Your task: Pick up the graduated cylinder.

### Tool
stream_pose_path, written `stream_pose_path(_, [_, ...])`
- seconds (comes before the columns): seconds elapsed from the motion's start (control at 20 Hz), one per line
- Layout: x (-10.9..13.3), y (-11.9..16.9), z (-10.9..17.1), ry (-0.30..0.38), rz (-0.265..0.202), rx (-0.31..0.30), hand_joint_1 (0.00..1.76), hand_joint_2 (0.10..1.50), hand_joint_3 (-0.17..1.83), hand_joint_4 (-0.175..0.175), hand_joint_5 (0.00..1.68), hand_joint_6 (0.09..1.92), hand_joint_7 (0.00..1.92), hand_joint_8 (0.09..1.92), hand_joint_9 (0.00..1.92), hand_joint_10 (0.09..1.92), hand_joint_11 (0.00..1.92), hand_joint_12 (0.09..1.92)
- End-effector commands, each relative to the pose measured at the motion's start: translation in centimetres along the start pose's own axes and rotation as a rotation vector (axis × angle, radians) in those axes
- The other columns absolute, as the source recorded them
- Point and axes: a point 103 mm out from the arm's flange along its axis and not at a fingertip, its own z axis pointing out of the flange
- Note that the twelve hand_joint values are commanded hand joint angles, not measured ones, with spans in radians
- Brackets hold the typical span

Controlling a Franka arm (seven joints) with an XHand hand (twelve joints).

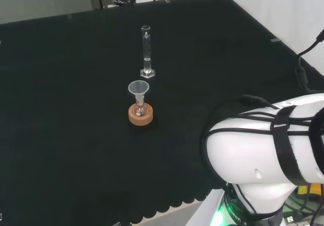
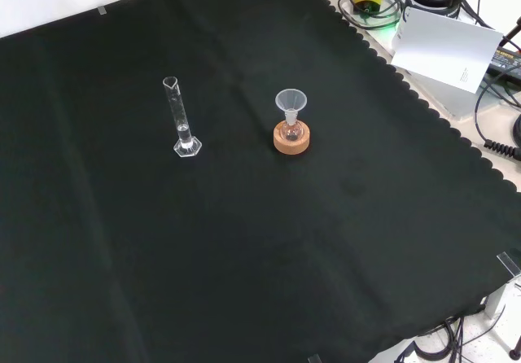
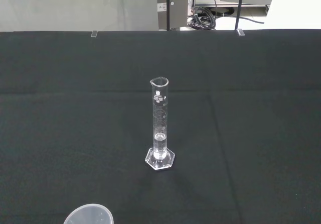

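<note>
I cannot tell the hand's state. From my station I note the graduated cylinder upright on its hexagonal foot near the middle of the black cloth, nothing touching it. Beside it, apart, a clear funnel sits in a small flask on a cork ring.

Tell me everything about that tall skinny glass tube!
The cylinder is a narrow tube of clear glass with white marks up its side, a small pouring lip at the top and a flat six-sided foot. It holds a little clear liquid. It stands upright on the black cloth, and nothing else touches it. In the head view it stands behind the funnel; in the front view it is to the funnel's left, clearly apart.
</note>
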Motion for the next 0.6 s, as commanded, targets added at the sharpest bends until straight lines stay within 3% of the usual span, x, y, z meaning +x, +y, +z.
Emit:
stream_pose_path(0.05, [0.0,0.0,0.0,-0.008,0.001,-0.010,0.22,1.28,-0.02,-0.024,0.20,0.09,0.03,0.40,0.46,0.09,0.06,1.38])
stream_pose_path(0.2, [0.0,0.1,0.1,-0.005,0.005,-0.009,0.09,1.35,0.01,-0.015,0.18,0.09,0.00,0.35,0.42,0.09,0.04,1.38])
stream_pose_path(0.6, [-0.1,0.9,1.3,-0.018,0.001,0.001,0.08,1.36,0.02,-0.014,0.18,0.09,0.00,0.34,0.42,0.09,0.04,1.39])
